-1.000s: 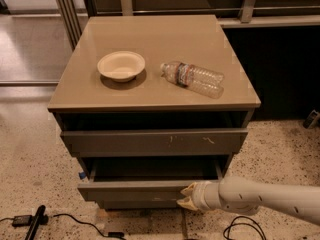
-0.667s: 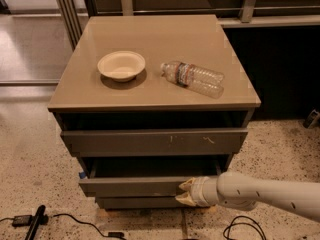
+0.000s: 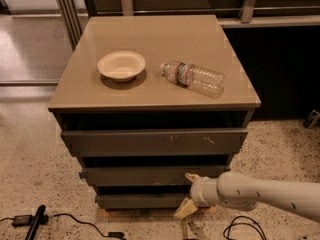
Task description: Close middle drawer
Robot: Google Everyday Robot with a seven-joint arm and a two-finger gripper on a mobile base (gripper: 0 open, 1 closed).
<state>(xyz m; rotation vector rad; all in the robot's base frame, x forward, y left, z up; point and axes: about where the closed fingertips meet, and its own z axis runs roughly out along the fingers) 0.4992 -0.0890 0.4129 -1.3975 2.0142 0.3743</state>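
— What do you count from your seat?

— I count one cabinet in mid-frame, with three drawers stacked under its top. On the top, from the left, are one pale bowl, upright, and one clear plastic bottle lying on its side. The bottle is near the bowl but apart from it.

— And the one I care about?

— The middle drawer sits between the top drawer, which bears small pale scratches, and the bottom drawer. I see a dark gap above its front.

— The tool?

— I have one gripper, lower centre-right, on a white arm that enters from the lower right edge. I read its two pale fingers as spread wide, holding nothing. The upper one lies against the right part of the middle drawer's front. The lower one hangs before the bottom drawer's right end.

— Anything in my way?

— On the floor I see one black cable at lower left and one cable loop at lower right, under the arm. Neither touches the drawers.
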